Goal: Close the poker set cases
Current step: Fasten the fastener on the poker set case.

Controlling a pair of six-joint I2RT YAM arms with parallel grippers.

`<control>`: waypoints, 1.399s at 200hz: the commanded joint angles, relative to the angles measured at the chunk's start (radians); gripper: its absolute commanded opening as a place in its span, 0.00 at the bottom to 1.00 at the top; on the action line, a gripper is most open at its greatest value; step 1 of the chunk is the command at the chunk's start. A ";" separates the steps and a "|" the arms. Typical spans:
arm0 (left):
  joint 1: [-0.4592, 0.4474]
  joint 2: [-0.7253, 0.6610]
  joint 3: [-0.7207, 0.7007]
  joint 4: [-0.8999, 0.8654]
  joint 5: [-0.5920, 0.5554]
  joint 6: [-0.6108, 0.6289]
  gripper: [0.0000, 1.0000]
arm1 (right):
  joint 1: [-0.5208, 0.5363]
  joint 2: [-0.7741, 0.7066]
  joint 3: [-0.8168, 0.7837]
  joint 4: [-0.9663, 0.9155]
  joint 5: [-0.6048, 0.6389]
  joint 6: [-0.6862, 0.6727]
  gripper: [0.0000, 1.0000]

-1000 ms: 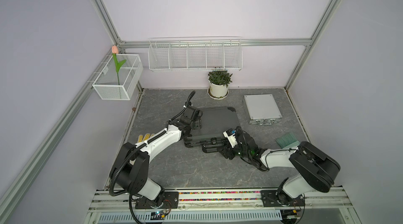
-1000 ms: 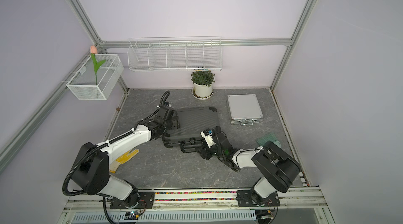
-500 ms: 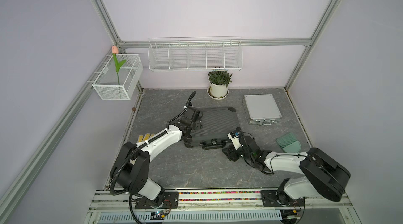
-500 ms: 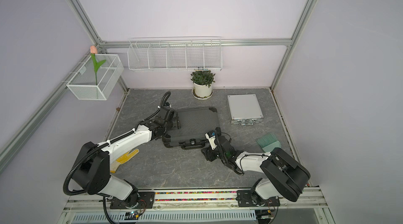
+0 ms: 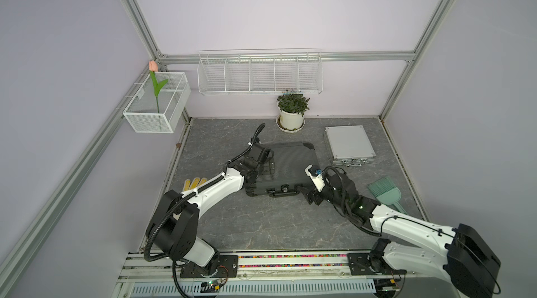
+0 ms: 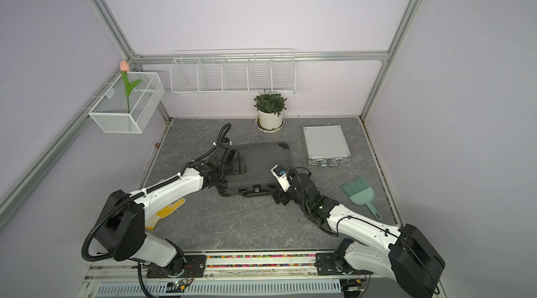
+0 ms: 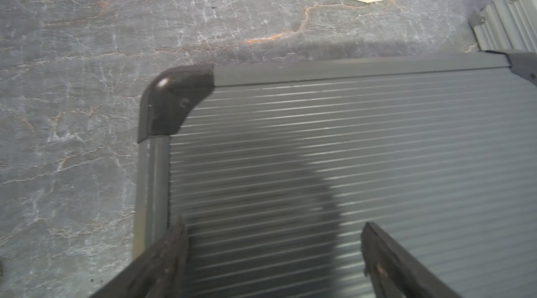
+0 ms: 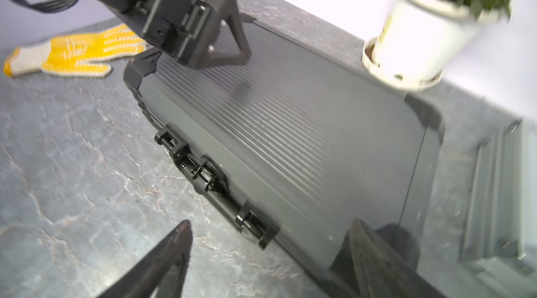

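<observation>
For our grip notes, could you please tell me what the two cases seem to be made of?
The dark-grey case: matte ribbed panels, black moulded corners, probably plastic, possibly coated metal. The silver case: smooth pale satin sheen, riveted edge strips, likely aluminium.

left arm (image 5: 215, 192): white shells, black round joints, black ribbed hose (image 5: 162, 224) along it | right arm (image 5: 406, 224): same white and black, thin black cables (image 5: 347, 211), small green light (image 5: 361, 207) | left claw (image 7: 274, 225): black, scuffed triangular fingers (image 7: 162, 258) | right claw (image 8: 270, 224): black, white camera block (image 5: 313, 177) behind
</observation>
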 commanded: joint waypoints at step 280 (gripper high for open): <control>-0.014 0.056 -0.236 0.186 0.009 -0.117 0.95 | 0.101 0.598 0.049 0.544 0.020 -0.658 0.86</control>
